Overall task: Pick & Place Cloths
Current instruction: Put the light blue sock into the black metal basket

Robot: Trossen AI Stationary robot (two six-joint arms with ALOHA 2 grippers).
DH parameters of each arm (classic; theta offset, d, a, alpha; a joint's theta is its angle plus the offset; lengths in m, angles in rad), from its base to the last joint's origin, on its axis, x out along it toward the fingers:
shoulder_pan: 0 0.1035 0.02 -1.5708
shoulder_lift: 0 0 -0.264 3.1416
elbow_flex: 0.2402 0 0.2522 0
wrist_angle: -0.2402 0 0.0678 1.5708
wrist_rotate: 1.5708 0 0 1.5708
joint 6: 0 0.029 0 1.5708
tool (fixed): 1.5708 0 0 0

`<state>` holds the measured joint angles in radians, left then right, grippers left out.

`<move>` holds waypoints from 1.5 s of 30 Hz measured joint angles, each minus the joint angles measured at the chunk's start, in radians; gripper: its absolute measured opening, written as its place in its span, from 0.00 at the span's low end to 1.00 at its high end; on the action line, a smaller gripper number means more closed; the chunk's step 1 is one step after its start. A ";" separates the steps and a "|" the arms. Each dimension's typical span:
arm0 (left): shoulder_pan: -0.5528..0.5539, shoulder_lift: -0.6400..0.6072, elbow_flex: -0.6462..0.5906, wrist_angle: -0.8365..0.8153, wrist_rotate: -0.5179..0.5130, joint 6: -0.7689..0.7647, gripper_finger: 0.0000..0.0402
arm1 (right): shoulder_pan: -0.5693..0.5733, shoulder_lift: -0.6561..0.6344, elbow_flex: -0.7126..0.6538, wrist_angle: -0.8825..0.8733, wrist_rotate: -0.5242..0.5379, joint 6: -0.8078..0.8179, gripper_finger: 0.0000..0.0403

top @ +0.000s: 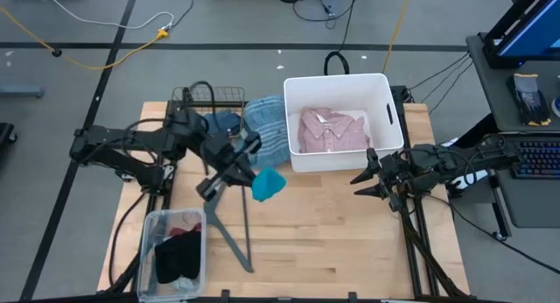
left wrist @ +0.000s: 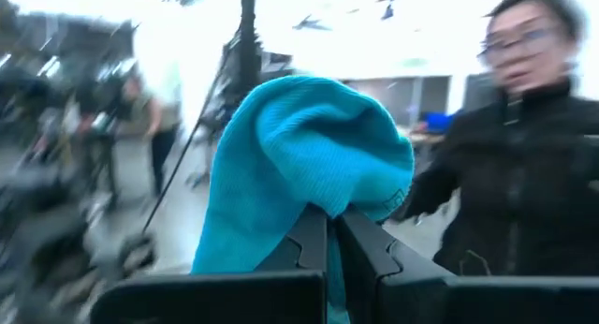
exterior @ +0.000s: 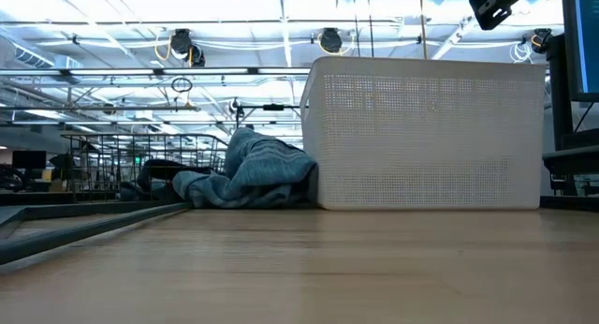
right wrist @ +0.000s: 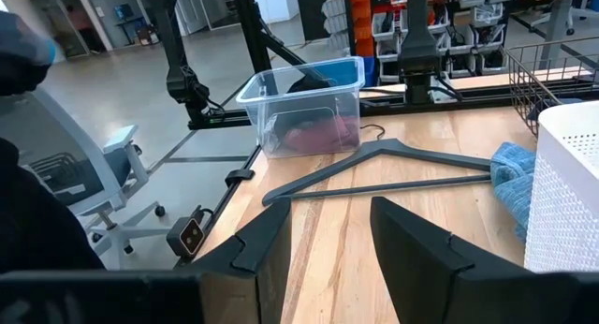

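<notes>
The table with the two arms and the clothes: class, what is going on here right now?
The left gripper is shut on a teal cloth and holds it above the table, just in front of the white tub. A pink shirt already lies in that tub, and a blue-plaid shirt lies beside it. The right gripper is open, holding nothing, near the tub. A clear bin holds dark pieces.

A bright teal beanie (top: 269, 184) hangs between dark fingers (left wrist: 309, 244). The tub (top: 385, 106) is white, perforated on its sides, with a pink shirt (top: 332, 130) inside. Beside it lies a blue striped cloth (top: 265, 128). The hanger (right wrist: 393, 169) is grey, the surface (top: 332, 233) pale wood. A clear bin (top: 149, 250) holds black and maroon pieces (top: 179, 250).
</notes>
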<state>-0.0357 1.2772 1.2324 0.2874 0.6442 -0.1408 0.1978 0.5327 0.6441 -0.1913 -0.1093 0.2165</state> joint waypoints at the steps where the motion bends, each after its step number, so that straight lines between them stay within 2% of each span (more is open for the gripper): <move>1: 0.000 0.001 0.000 0.039 0.024 -0.003 0.01 | 0.000 0.000 0.000 0.000 0.000 0.000 0.35; 8: -0.006 0.014 0.000 0.236 0.127 -0.047 0.01 | 0.000 0.000 0.000 0.000 0.000 0.000 0.35; 16: -0.037 0.013 0.000 0.243 0.130 -0.010 0.01 | 0.000 0.000 0.000 0.000 0.000 0.000 0.35; 19: -0.040 0.012 0.000 0.238 0.081 -0.010 0.01 | 0.000 0.000 0.000 0.000 0.000 0.000 0.35; 22: -0.039 0.012 0.000 0.186 -0.027 -0.018 0.01 | 0.000 0.000 0.000 0.000 0.000 -0.001 0.35; 26: -0.026 0.007 0.000 0.050 -0.278 -0.040 0.01 | 0.000 0.000 0.000 0.000 0.000 -0.001 0.35; 31: -0.001 -0.003 0.001 -0.273 -0.666 -0.090 0.01 | 0.000 0.000 0.000 0.000 0.000 -0.022 0.35; 34: 0.026 -0.002 0.000 -0.449 -0.832 -0.164 0.01 | 0.000 0.000 0.000 0.000 0.000 -0.027 0.35; 41: 0.143 -0.004 0.000 -0.722 -1.043 -0.248 0.01 | 0.000 0.000 0.000 -0.001 0.000 -0.027 0.35; 45: 0.261 -0.004 0.000 -0.814 -1.065 -0.235 0.01 | 0.000 0.000 0.000 0.000 0.000 -0.021 0.35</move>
<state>0.2257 1.2728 1.2324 -0.5262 -0.4212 -0.3763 0.1981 0.5331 0.6441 -0.1917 -0.1093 0.1951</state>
